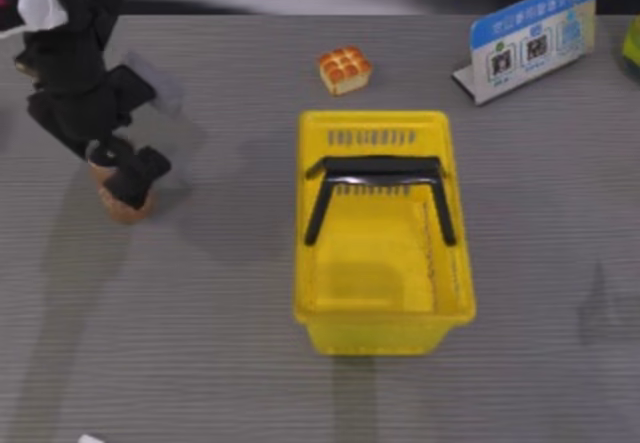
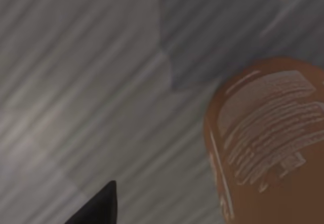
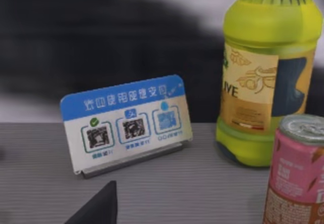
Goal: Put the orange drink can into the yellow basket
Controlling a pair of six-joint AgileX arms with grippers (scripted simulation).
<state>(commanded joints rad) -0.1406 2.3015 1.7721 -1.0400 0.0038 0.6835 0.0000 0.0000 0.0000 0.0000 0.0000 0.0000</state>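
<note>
The orange drink can (image 1: 120,207) stands upright on the table at the far left, mostly covered from above by my left gripper (image 1: 128,177). In the left wrist view the can (image 2: 268,143) fills one side, tan with pale white markings. One dark fingertip (image 2: 104,206) stays apart from it with bare table between; the other finger is hidden, and the gripper is open. The yellow basket (image 1: 385,119) sits at the table's middle, its black handle (image 1: 380,171) folded across it, nothing inside. My right gripper (image 3: 162,219) is out of the top view, parked and open at the far right.
An orange-brown bread bun (image 1: 344,69) lies just behind the basket. A blue-and-white sign (image 1: 535,38) stands at the back right. Close to the right gripper are that sign (image 3: 126,128), a yellow-green oil bottle (image 3: 263,77) and a pink can (image 3: 298,173).
</note>
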